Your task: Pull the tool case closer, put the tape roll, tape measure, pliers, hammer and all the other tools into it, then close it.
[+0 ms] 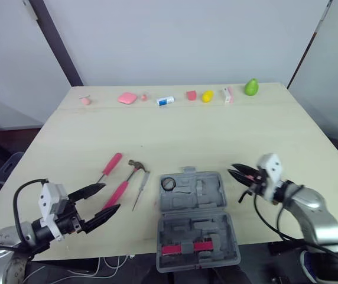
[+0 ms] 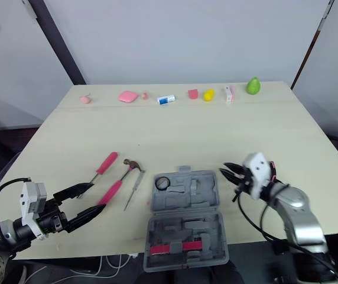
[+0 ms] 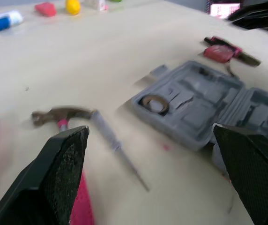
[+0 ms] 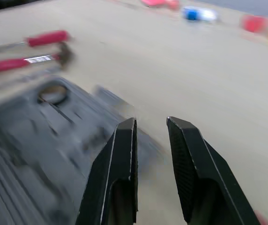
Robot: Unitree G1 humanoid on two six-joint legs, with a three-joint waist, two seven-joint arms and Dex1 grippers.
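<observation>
The tool case (image 1: 207, 192) lies open and flat between my two grippers, its hinge running across and its nearer half reaching the table's near edge. From my left gripper (image 1: 111, 196) it sits off to the right. From my right gripper (image 1: 231, 170) it is just to the left and slightly nearer to me. The tape roll (image 1: 168, 184) sits in the far half, in the corner closest to my left gripper. A red item (image 1: 187, 247) lies across the near half; I cannot tell which tool it is.

My left gripper is spread wide and holds nothing. The pink handle of the hammer (image 1: 122, 188) ends just ahead of its fingertips, with the head pointing away from me. Left of the hammer lies a pink-handled screwdriver (image 1: 111, 164). A thin grey screwdriver (image 1: 140, 189) lies between the hammer and the case.

My right gripper points toward the case's far right corner. Its fingers (image 4: 120, 159) are parted by only a narrow gap and hold nothing.

Everything rests on a pale wooden table (image 1: 187, 133). Well beyond both grippers, a row of small things lines the far edge. It includes a pink object (image 1: 127, 97), a white and blue bottle (image 1: 165, 101), a yellow piece (image 1: 207, 96) and a green pear-shaped fruit (image 1: 251, 87).
</observation>
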